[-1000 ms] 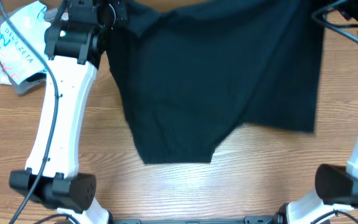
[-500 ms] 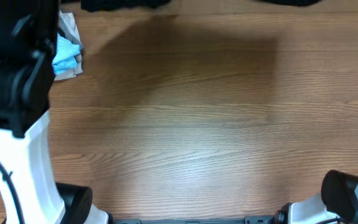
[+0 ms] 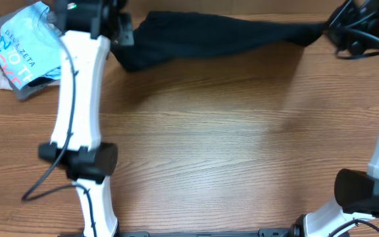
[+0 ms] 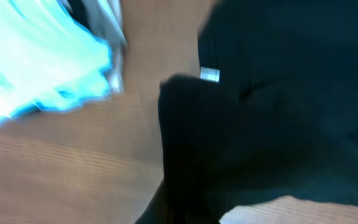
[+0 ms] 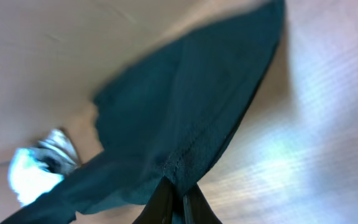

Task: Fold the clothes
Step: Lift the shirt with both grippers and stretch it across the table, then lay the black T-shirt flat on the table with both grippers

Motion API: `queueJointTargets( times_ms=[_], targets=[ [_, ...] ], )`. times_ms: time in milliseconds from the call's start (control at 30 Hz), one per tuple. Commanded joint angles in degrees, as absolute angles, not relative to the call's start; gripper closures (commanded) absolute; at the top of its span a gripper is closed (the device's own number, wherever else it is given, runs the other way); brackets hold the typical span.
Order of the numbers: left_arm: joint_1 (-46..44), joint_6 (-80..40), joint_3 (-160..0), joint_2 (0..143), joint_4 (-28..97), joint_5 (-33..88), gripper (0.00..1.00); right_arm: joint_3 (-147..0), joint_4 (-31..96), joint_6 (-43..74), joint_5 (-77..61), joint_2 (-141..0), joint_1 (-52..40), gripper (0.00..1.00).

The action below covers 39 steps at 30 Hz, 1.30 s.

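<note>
The clothes [image 3: 222, 34], one plain black garment, hang as a narrow band along the far side of the table, stretched between both grippers. My left gripper [image 3: 122, 34] is shut on its left end, where the cloth bunches. The left wrist view shows black fabric [image 4: 278, 124] covering the fingers, with a small white label [image 4: 210, 74] on it. My right gripper [image 3: 329, 29] is shut on the right end. In the right wrist view the two dark fingertips [image 5: 161, 202] pinch a stitched hem of the garment [image 5: 185, 124], with the right gripper [image 5: 178, 202] at the bottom edge.
A light blue tee with lettering [image 3: 17, 41] lies crumpled at the far left on grey cloth [image 3: 25, 89]; it also shows as a blurred blue tee [image 4: 42, 62] in the left wrist view. The wooden table [image 3: 229, 145] spreads below the garment. Both arm bases [image 3: 77, 158] stand near the front edge.
A second ago the garment hung spread from both raised grippers over the middle of the table. It is now lowered into a narrow band at the far side, held taut between both grippers.
</note>
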<state>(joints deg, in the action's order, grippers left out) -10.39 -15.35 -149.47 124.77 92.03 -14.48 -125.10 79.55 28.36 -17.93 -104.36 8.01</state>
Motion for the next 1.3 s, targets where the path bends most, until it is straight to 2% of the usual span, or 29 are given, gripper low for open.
queueJointTargets(
  times_ms=[0, 167, 433, 667, 867, 1100, 1267],
  targets=[
    [-10.17, -19.44, -150.15, 127.55, 95.90, -11.31, 0.96, -117.99, 78.70, 27.59, -15.11, -103.63, 7.44, 0.96],
    [-10.55, -20.38, -149.62, 129.99, 96.82, -7.92, 0.96, -108.60, 75.83, 28.56, -14.06, -103.63, 7.44, 0.96],
    [-14.66, -20.21, -149.62, 122.41, 96.82, -10.04, 0.96, -107.90, 76.03, 28.71, -7.86, -99.66, 7.33, 0.96],
    [-28.84, -22.85, -149.62, 107.20, 96.79, -30.06, 0.96, -108.12, 76.09, 28.67, -3.81, -85.23, 7.33, 0.96],
    [-41.56, -24.56, -149.62, 95.15, 96.79, -37.17, 0.96, -108.25, 74.32, 28.42, -3.88, -70.98, 7.33, 0.96],
    [-50.39, -25.93, -149.82, 83.88, 95.77, -46.76, 0.96, -112.79, 72.49, 28.45, -3.90, -62.04, 7.33, 0.96],
    [-51.96, -19.18, -149.86, 78.00, 86.39, -49.12, 0.96, -120.55, 72.16, 28.49, -3.92, -61.91, 7.33, 0.96]
  ],
)
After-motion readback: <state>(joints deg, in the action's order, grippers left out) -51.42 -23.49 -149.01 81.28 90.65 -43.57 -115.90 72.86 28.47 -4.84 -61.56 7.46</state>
